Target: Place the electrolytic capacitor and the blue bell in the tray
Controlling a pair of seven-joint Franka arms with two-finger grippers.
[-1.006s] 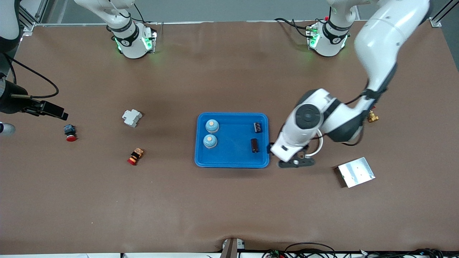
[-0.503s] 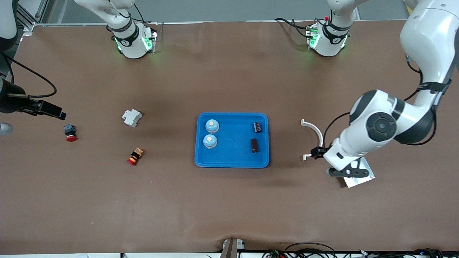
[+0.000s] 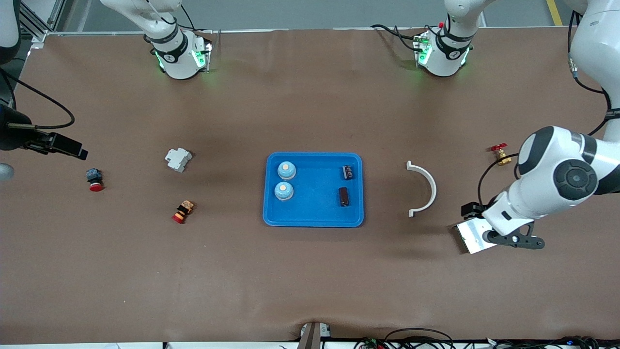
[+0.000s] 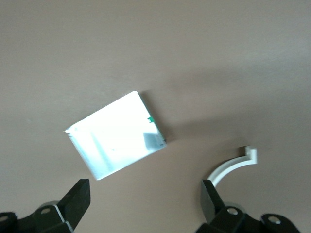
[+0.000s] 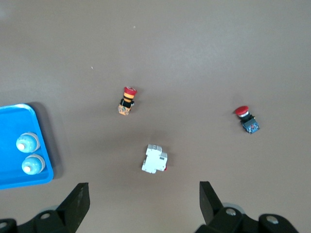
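The right tool (image 5: 141,204) hangs spread and empty high over the tabletop (image 3: 310,281) at the right arm's end, well apart from the tray (image 3: 314,220); that arm waits. Between it and the tray lie a red-capped button (image 3: 94,179), a white breaker (image 3: 178,159) and an orange-banded button (image 3: 183,211), the last nearer the front camera than the tray's middle. The tray itself sits mid-tabletop and holds two bells (image 3: 286,170) (blue with pale tops) side by side at its end toward the right arm, plus two small dark capacitors (image 3: 343,196) at its end toward the left arm. Past the tray toward the left arm's end lies a white curved clip (image 3: 425,189), then a brass valve (image 3: 501,155) with a red handle. The left tool (image 4: 143,194), fingers spread with nothing between them, hovers over a metal plate (image 3: 472,236), well apart from the tray.
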